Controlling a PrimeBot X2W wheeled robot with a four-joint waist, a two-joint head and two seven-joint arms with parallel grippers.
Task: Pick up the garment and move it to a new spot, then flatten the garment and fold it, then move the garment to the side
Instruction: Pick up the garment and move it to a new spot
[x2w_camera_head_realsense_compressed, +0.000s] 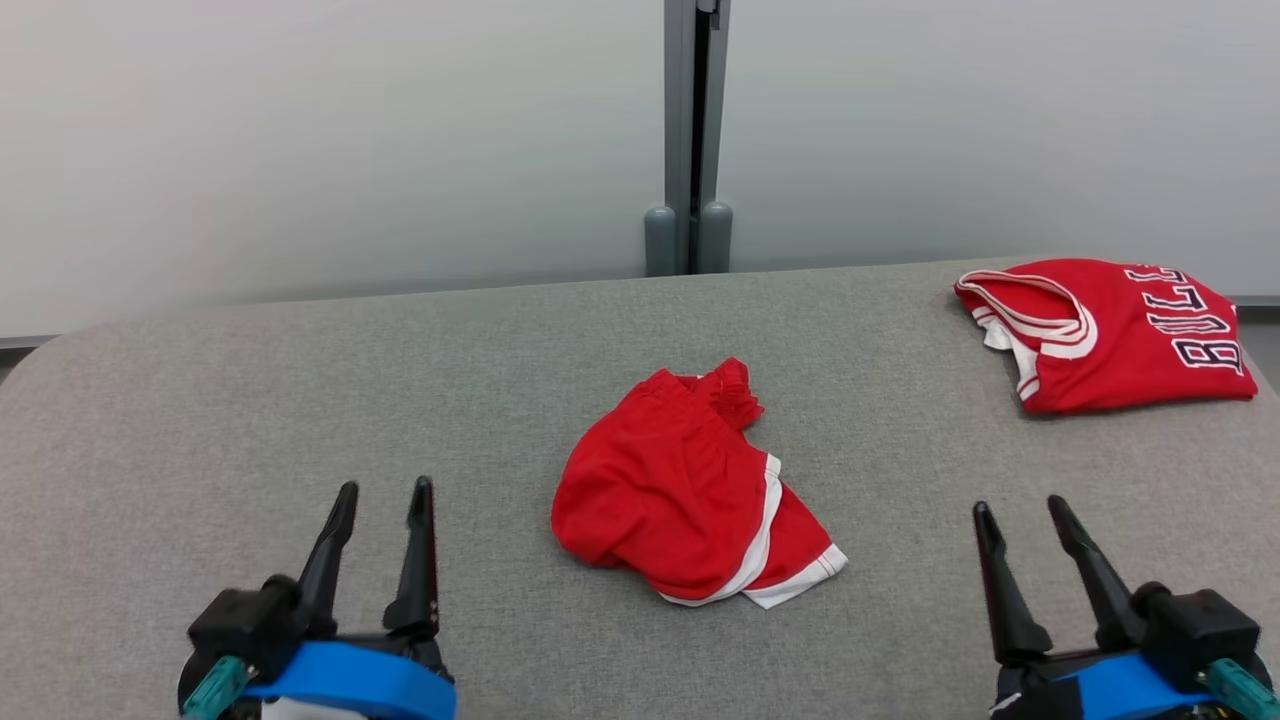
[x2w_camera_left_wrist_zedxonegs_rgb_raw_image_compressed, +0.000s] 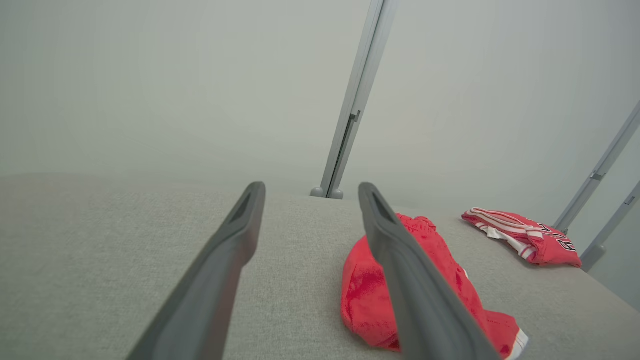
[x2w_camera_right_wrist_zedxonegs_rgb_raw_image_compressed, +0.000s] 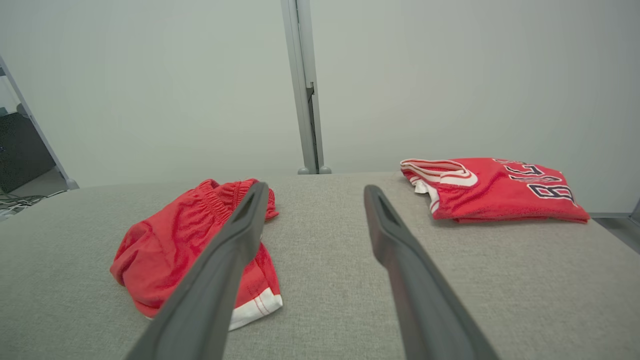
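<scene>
Nearest the head camera, the left gripper (x2w_camera_head_realsense_compressed: 385, 485) sits at the lower left with its two dark fingers spread wide and pointing away over the grey cloth-covered surface (x2w_camera_head_realsense_compressed: 250, 400), whose bare fabric shows between them. At the lower right, the right gripper (x2w_camera_head_realsense_compressed: 1018, 504) stands the same way, its fingers just as far apart and closed on nothing. Both hover over the near edge of the surface, well apart from each other. Between them and a little farther out lie the red shorts (x2w_camera_head_realsense_compressed: 690, 490), crumpled in a loose heap near the middle of the surface. The gathered waistband is bunched at the far end, and the white-trimmed leg hems are turned toward the robot's right. Neither gripper touches the shorts. In the left wrist view they lie just behind the inner finger; in the right wrist view they lie behind the finger on that view's left. Farther out, at the far right corner of the surface, a folded red jersey (x2w_camera_head_realsense_compressed: 1110, 335) with white trim and dark lettering lies flat. Behind the surface, a grey post (x2w_camera_head_realsense_compressed: 692, 140) stands against a pale wall (x2w_camera_head_realsense_compressed: 300, 150).
</scene>
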